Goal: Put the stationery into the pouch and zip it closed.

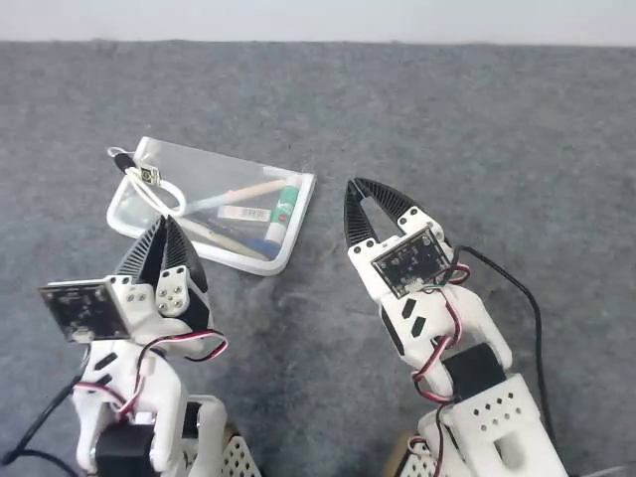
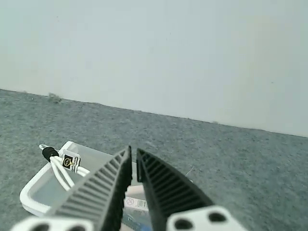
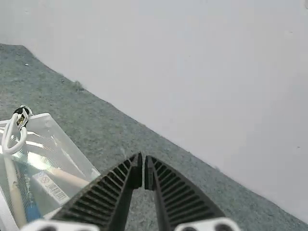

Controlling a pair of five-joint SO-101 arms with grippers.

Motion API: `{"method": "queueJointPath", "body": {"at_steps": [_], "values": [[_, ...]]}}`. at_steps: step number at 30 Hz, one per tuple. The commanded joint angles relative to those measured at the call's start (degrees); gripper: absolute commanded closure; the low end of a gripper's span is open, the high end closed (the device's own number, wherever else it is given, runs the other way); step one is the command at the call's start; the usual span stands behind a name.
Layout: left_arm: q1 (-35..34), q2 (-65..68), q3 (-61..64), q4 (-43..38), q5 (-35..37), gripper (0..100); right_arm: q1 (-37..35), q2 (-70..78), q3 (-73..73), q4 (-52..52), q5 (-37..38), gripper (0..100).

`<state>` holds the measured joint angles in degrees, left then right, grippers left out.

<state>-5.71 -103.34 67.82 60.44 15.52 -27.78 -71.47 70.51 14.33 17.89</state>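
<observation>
A clear zip pouch [image 1: 204, 204] lies flat on the grey carpet, left of centre, with several stationery items inside: a wooden pencil [image 1: 243, 193], a white labelled stick [image 1: 246, 213] and a blue-capped pen [image 1: 282, 217]. A white cord loop with a small tag [image 1: 151, 185] sits at the pouch's far left end. My left gripper [image 1: 169, 225] is shut and empty, its tips over the pouch's near edge. My right gripper [image 1: 356, 191] is shut and empty, just right of the pouch. The pouch [image 2: 45, 185] and cord [image 2: 62, 166] show beyond the left gripper [image 2: 134, 150]. The pouch [image 3: 45, 147] lies beside the right gripper [image 3: 143, 157].
Grey carpet [image 1: 477, 129] covers the whole table to a pale wall [image 1: 318, 20] at the back. Open carpet lies right of and behind the pouch. A black cable [image 1: 522, 288] trails beside the right arm.
</observation>
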Motion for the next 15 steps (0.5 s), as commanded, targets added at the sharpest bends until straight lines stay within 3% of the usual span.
{"method": "queueJointPath", "body": {"at_steps": [1,9,15], "values": [[0.2,-1.4,-3.0,-1.5,-0.3,99,1.0,-1.7,-0.4,-1.3,-1.1,99.3],[0.2,-1.4,-3.1,-1.4,-0.2,99,3.6,-2.0,-0.8,-1.4,-4.2,99.3],[0.2,-1.4,-5.3,1.1,1.1,99,5.0,-10.2,1.5,-2.2,-3.9,99.3]]}}
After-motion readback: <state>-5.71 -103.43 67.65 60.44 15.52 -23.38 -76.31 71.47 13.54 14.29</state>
